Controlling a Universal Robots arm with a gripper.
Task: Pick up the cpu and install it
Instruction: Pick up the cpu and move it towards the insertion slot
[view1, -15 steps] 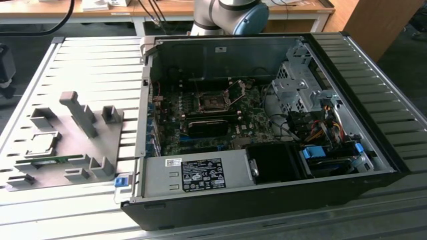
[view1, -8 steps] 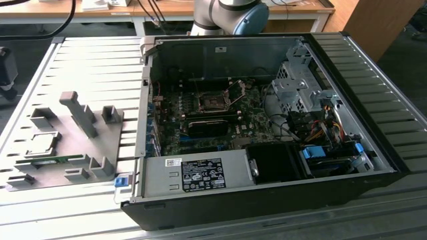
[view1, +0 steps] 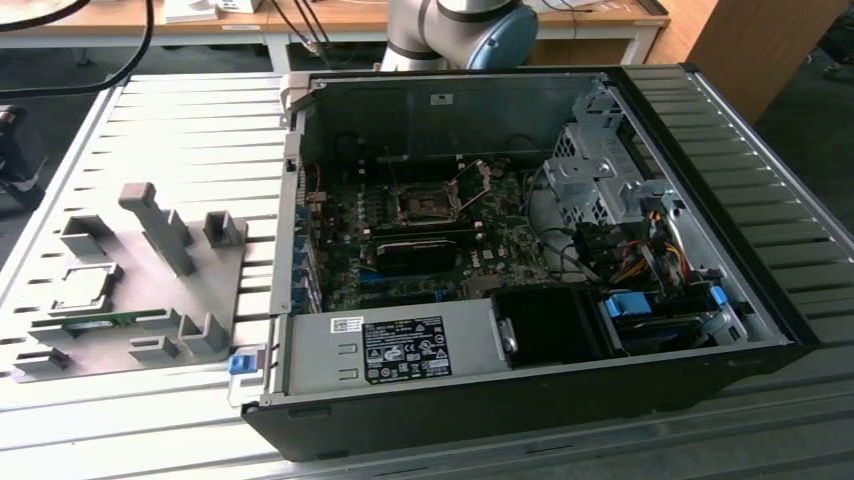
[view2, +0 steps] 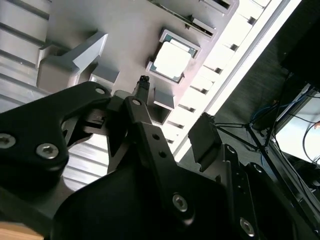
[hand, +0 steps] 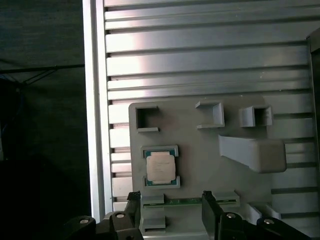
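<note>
The exterior view's top edge cuts off the arm (view1: 461, 30). In the first wrist view one of the fingers (hand: 209, 207) covers part of the stick (hand: 175, 202); that view's edge crops both fingers.

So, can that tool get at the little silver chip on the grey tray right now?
Probably yes: the cpu lies uncovered in its fixture, and the open tool hangs above with nothing between.

LAYOUT | computer case (view1: 441, 120) lay open on worktop (view1: 187, 130), at exterior view's right | fixture plate (view1: 200, 290) lay on worktop just beside case, at exterior view's left | cpu (view1: 83, 288) sat in cradle on plate; memory stick (view1: 87, 322) just beside it | motherboard (view1: 400, 250) lay inside case; power supply (view1: 394, 350) before it
</note>
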